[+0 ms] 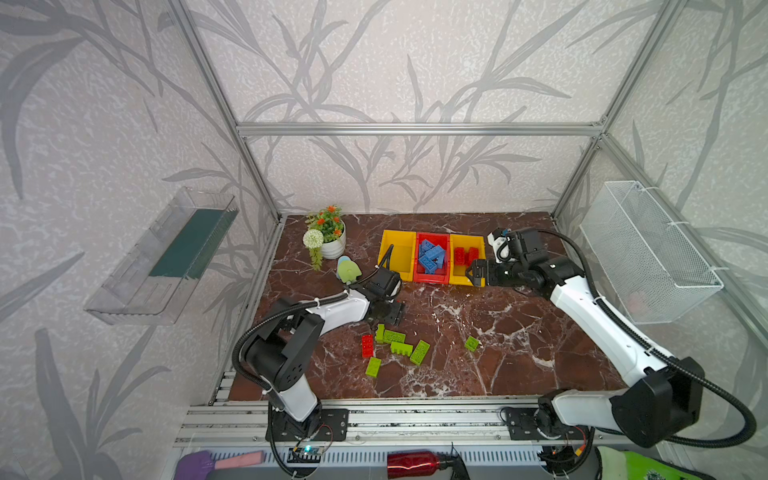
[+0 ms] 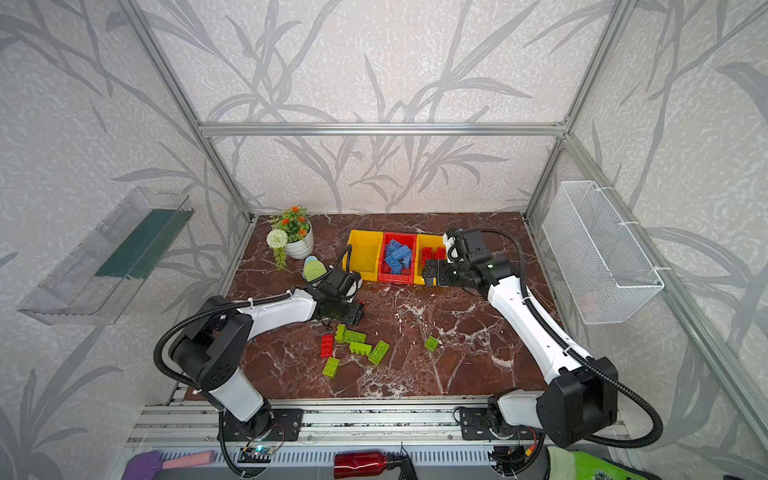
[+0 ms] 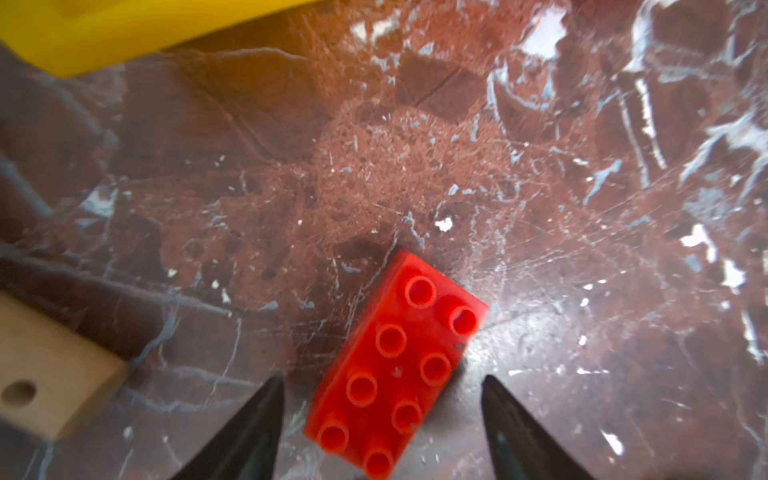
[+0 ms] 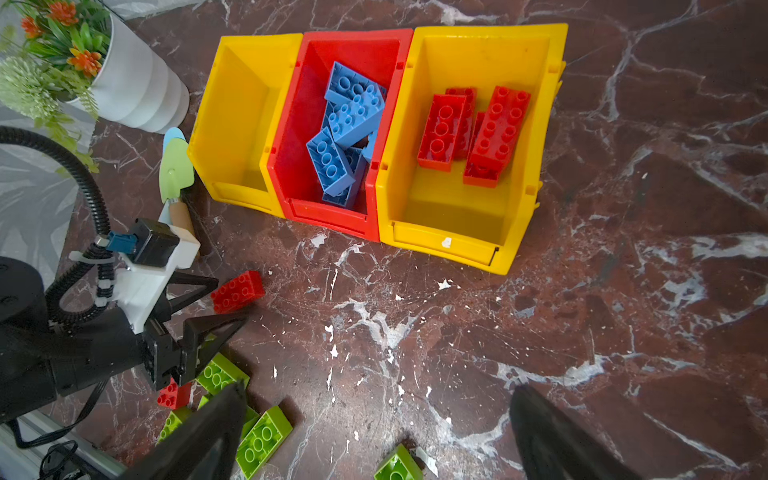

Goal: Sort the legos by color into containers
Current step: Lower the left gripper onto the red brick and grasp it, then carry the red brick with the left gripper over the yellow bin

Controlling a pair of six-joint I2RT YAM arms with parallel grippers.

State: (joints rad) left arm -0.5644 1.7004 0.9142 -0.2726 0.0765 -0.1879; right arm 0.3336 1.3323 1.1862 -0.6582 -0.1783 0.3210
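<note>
The left fingers [image 3: 249,428] stand released on either side of a red eight-stud plastic brick [image 3: 395,365] that lies flat, studs up, on the dark red marble-patterned worktop [image 3: 415,166]. A sliver of worktop shows between each finger and the brick, so nothing is grasped. Just beside them lies the pale wooden handle [image 3: 50,374] of a green toy trowel [image 4: 176,166], whose blade sits just beside the front corner of an empty yellow plastic bin [image 4: 232,124]. That bin is joined to a red plastic bin [image 4: 291,166] filled with blue bricks [image 4: 353,108] and a second yellow bin [image 4: 457,216] holding a stack of red bricks [image 4: 498,124]. The right fingers [image 4: 552,440] are spread wide and empty. In both top views they hang at the front lip of this second yellow bin, well to the right of the loose red brick. On the near side of the left fingers a cluster of lime green bricks [image 1: 399,345] and another red brick [image 1: 367,345] lie close together, with one small green brick [image 1: 471,343] apart to the right. A white ribbed pot of artificial flowers [image 1: 334,247] stands behind the trowel. A clear plastic tray [image 1: 166,257] and a white wire basket [image 1: 648,249] hang on the side walls, well apart from the bricks.
</note>
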